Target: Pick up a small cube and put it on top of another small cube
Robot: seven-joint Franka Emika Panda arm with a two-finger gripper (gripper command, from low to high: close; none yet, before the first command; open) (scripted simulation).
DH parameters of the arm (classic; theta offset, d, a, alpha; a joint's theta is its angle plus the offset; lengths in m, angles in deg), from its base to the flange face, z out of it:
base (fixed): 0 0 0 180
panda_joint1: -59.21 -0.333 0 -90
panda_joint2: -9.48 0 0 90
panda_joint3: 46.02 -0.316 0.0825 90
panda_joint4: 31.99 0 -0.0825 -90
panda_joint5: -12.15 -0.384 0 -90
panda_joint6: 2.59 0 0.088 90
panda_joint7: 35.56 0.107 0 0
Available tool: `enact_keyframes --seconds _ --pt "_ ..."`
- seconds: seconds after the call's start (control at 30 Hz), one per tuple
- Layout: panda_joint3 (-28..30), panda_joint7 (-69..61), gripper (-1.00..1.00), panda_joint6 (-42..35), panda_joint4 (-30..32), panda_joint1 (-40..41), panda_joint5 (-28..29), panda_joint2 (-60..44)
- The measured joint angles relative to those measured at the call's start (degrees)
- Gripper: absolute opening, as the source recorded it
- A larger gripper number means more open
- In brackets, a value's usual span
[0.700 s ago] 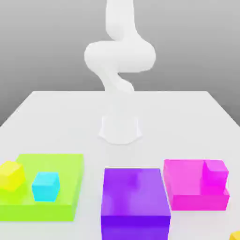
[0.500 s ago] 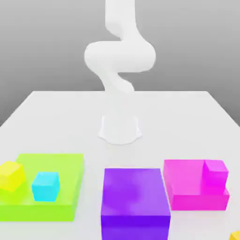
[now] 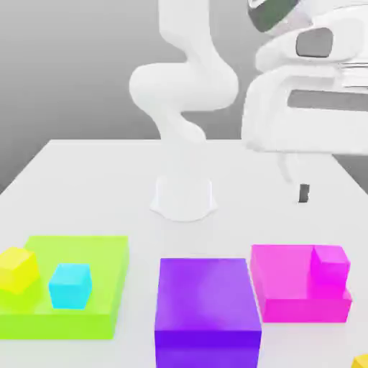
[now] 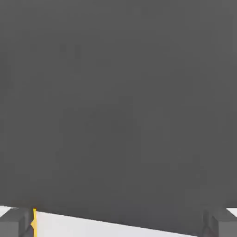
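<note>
The small cyan cube (image 3: 70, 285) sits free on the flat green block (image 3: 86, 248), so the white two-finger gripper (image 4: 118, 224), jaws released, holds nothing.

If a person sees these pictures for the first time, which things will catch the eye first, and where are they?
Probably the big white robot hand first, filling the upper part of the exterior view's right, above the white table. Next, the bright blocks in front: a green slab on the left carrying a yellow cube and a cyan cube, a purple block in the middle, and a magenta slab with a magenta cube on the right.
</note>
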Motion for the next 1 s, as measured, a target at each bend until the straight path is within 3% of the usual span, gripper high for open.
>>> enact_keyframes --seconds 0.4,0.53,0.57,0.8,1.0 --pt "-1.9 5.1 0.00 4.5 -4.9 -6.8 2.5 -24.2" --pt "-0.1 6.9 0.00 9.3 -6.9 -9.1 4.6 -32.4" --pt "0.5 7.2 -1.00 10.4 -7.3 -9.6 5.1 -34.0" --pt "0.6 7.1 -1.00 10.6 -7.3 -9.7 5.0 -34.1" --pt "-3.3 6.2 -1.00 4.7 -2.5 -7.4 -0.8 -22.9"
